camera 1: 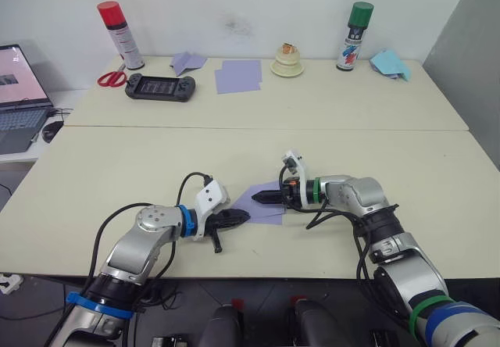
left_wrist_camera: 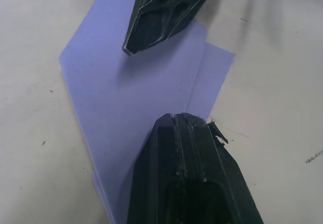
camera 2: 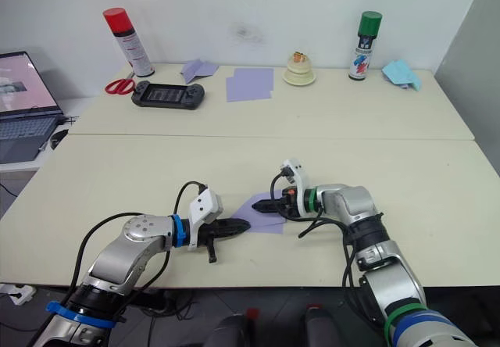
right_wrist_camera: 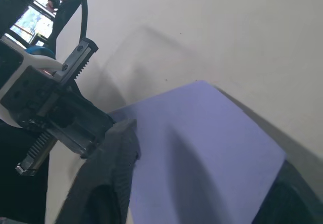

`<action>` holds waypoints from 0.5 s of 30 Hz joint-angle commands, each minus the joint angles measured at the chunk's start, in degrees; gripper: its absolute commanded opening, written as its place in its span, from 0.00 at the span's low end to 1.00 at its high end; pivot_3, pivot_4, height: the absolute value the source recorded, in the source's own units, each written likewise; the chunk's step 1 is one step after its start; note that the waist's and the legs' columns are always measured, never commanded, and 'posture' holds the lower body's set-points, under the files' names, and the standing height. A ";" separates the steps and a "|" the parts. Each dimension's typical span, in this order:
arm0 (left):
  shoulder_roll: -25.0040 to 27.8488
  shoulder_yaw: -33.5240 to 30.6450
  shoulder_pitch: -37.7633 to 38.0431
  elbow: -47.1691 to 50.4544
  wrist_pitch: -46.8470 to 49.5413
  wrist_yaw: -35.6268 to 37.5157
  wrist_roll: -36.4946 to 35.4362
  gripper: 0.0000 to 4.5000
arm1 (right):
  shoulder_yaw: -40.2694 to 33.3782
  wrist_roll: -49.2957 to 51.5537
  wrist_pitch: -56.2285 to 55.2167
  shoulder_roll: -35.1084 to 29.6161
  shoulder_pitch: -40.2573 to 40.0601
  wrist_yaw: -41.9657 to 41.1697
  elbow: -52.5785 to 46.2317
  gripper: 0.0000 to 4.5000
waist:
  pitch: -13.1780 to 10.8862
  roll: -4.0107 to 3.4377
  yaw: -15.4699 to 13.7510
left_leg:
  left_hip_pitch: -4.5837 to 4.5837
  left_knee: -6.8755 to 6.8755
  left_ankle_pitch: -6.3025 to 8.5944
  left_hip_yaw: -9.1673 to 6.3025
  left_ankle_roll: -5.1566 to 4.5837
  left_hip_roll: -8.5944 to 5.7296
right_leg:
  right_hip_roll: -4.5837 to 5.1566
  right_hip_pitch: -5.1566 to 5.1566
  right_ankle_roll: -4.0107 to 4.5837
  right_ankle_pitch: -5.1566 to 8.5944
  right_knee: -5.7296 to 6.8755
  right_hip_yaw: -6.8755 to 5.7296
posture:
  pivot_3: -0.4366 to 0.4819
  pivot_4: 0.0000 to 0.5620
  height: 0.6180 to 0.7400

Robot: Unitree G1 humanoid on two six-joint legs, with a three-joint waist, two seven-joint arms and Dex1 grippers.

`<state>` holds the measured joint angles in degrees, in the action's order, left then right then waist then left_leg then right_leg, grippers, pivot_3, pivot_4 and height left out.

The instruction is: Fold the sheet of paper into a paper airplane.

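Lavender sheet of paper (camera 1: 262,203) lies near front edge of the surface (camera 1: 117,167), btw both arms, partly folded: one flap doubled over, a single-layer strip showing along one side. No pointed nose, no upright centre fold yet, so early stage; most folds left, I'd judge. Left end effector (camera 1: 238,217) fingers pressed together, tip resting at sheet's near-left edge, grasping nothing. Right end effector (camera 1: 266,198) sits over sheet's right part; fingers look spread w/ paper btw them in right wrist view, not clamped as far as I can tell.
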<state>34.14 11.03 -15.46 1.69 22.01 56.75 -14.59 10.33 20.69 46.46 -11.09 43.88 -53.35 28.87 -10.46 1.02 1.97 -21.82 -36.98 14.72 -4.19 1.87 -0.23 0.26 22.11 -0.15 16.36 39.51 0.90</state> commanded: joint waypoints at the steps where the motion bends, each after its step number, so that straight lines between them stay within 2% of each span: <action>1: 1.04 1.64 1.37 -1.19 0.73 -0.24 2.45 0.00 | 0.74 -1.78 -3.10 0.55 0.68 -0.58 1.93 0.27 | 0.06 -0.01 0.06 | 0.00 0.00 0.00 0.01 0.00 0.00 | 0.00 0.00 0.00 0.00 0.00 0.01 | 0.48 0.27 1.00; 4: 0.98 1.33 1.33 -1.68 0.73 -0.48 2.73 0.00 | 1.34 -2.60 -4.88 0.45 0.18 -1.57 1.03 0.04 | 0.21 0.02 0.05 | 0.03 0.00 0.00 0.00 0.00 0.01 | -0.01 -0.02 0.00 0.00 0.00 0.00 | 0.48 0.27 1.00; 5: 0.88 1.11 1.18 -1.90 0.83 -0.62 2.71 0.00 | 1.74 -2.88 -5.45 0.18 -0.23 -2.08 0.11 0.00 | 0.23 0.01 0.04 | 0.04 0.00 0.00 -0.01 0.00 0.01 | -0.01 -0.03 0.00 0.00 0.00 0.00 | 0.48 0.27 1.00; 15: 0.49 -0.02 0.09 -4.35 0.34 -0.89 2.48 0.00 | 7.21 -7.81 -21.86 -4.72 -6.33 -8.69 -10.78 0.00 | 0.22 0.00 -0.10 | -0.02 0.01 0.00 -0.02 0.00 0.00 | 0.00 -0.02 -0.01 0.00 -0.05 -0.01 | 0.48 0.27 1.00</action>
<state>33.77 11.04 -16.11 -0.11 21.20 56.89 -13.88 16.51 14.09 28.53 -15.25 38.17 -60.19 20.68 -10.24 1.02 1.87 -21.84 -36.97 14.72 -4.21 1.88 -0.24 0.26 22.10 -0.16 16.37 39.46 0.88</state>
